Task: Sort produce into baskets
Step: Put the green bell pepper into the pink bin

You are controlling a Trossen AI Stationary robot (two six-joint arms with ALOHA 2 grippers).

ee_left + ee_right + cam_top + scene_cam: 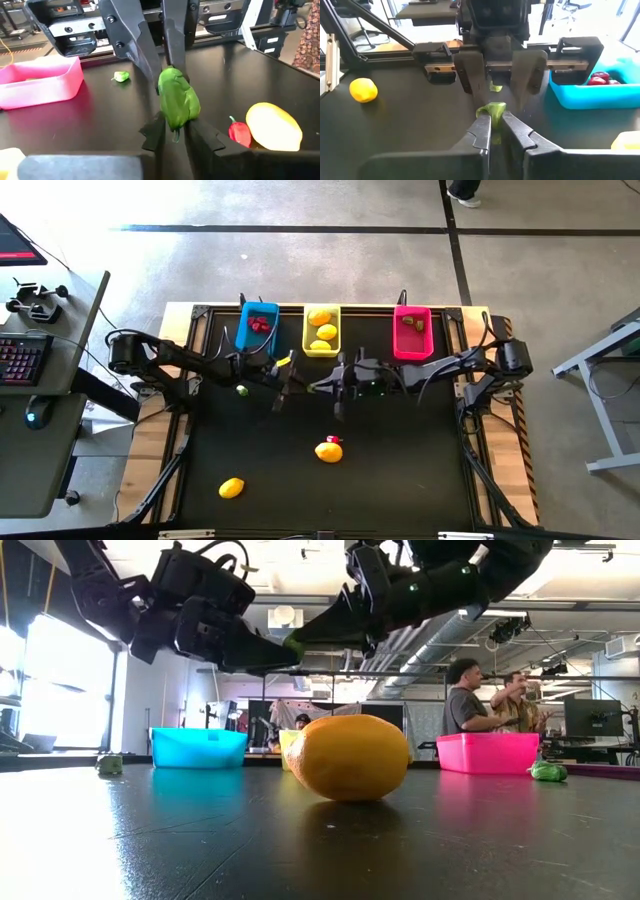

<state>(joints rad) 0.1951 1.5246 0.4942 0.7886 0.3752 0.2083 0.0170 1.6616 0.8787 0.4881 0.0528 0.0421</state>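
You had bright, even light from above in the high view, with the grey floor pale and the black table swallowing most shadow. In the low view a window at the left of the frame blew out to white and threw glare across the tabletop at lower left; the arms at the top were silhouettes. The lemon at centre was sharp and cast a soft reflection below it, while the room behind was softer. In both wrist views the nearest fingers at the bottom edge were blurred.
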